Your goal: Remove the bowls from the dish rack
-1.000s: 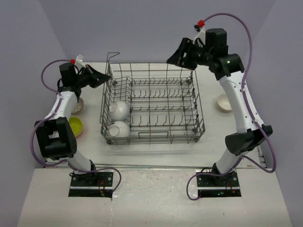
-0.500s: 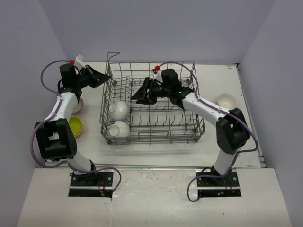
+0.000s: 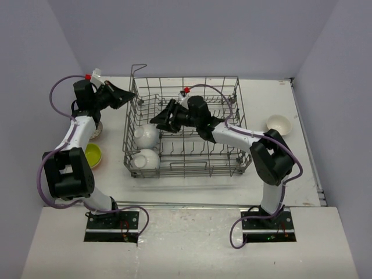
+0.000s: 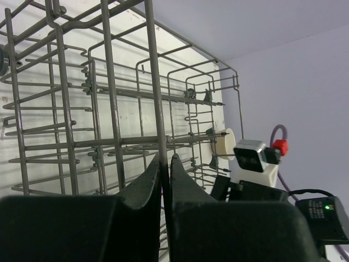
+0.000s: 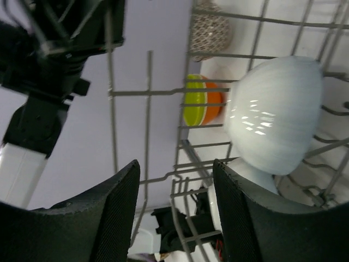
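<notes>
The dish rack (image 3: 186, 170) sits in the middle of the table (image 3: 192, 189) with two white bowls at its left end, the far bowl (image 3: 146, 134) and the near bowl (image 3: 145, 158). The left fingers (image 4: 157, 173) are clenched on an upright wire of the rack's left rim. The right fingers (image 3: 157, 121), spread apart and empty, are inside the rack, near the far bowl but not around it.

Rear bowl (image 3: 145, 134), front bowl (image 3: 145, 158) in dish rack (image 3: 192, 168) left end; third bowl (image 3: 278, 123) right.
</notes>
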{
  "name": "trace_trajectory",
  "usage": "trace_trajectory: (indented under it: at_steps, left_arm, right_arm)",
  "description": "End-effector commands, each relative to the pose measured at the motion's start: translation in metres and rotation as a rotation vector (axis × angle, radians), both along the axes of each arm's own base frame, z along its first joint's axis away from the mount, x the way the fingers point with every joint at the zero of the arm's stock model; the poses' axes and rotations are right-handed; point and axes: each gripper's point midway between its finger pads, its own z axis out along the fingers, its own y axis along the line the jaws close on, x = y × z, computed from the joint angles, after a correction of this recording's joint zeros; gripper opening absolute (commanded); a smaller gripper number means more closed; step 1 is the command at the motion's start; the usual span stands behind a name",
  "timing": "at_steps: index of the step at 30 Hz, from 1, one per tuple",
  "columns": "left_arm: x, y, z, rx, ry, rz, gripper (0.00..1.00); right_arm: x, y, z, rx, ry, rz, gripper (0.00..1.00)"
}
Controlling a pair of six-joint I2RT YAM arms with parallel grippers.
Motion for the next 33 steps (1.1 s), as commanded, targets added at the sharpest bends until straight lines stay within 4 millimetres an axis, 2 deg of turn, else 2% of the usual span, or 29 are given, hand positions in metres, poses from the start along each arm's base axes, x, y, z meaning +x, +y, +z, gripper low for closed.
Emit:
trace_trajectory:
  at_steps: [1,4,11,18,21,26,28,33]
  left_arm:
    - [-0.019,0.0,-0.057,0.068,0.114,-0.034,0.0]
    - [-0.02,-0.001,-0.057,0.065,0.113,-0.036,0.0]
    - [-0.021,-0.001,-0.054,0.066,0.106,-0.039,0.0]
    - [-0.021,-0.002,-0.054,0.062,0.104,-0.042,0.0]
    - [-0.021,-0.002,-0.054,0.06,0.107,-0.041,0.0]
    - [-0.021,-0.002,-0.053,0.062,0.102,-0.042,0.0]
    - [-0.022,-0.002,-0.054,0.064,0.105,-0.043,0.0]
    - [-0.022,-0.002,-0.054,0.064,0.107,-0.043,0.0]
  right_arm:
    - [0.012,0.005,-0.013,-0.016,0.002,-0.068,0.58]
    - [0.013,0.007,-0.029,-0.089,0.022,-0.077,0.61]
    - [0.012,-0.001,-0.067,-0.207,0.084,-0.097,0.61]
    - [0.008,-0.003,-0.078,-0.229,0.1,-0.093,0.63]
    - [0.006,0.003,-0.081,-0.215,0.105,-0.068,0.69]
    - [0.007,0.011,-0.086,-0.188,0.121,-0.042,0.72]
    - [0.007,0.013,-0.087,-0.188,0.127,-0.035,0.76]
    - [0.01,0.017,-0.088,-0.187,0.132,-0.033,0.77]
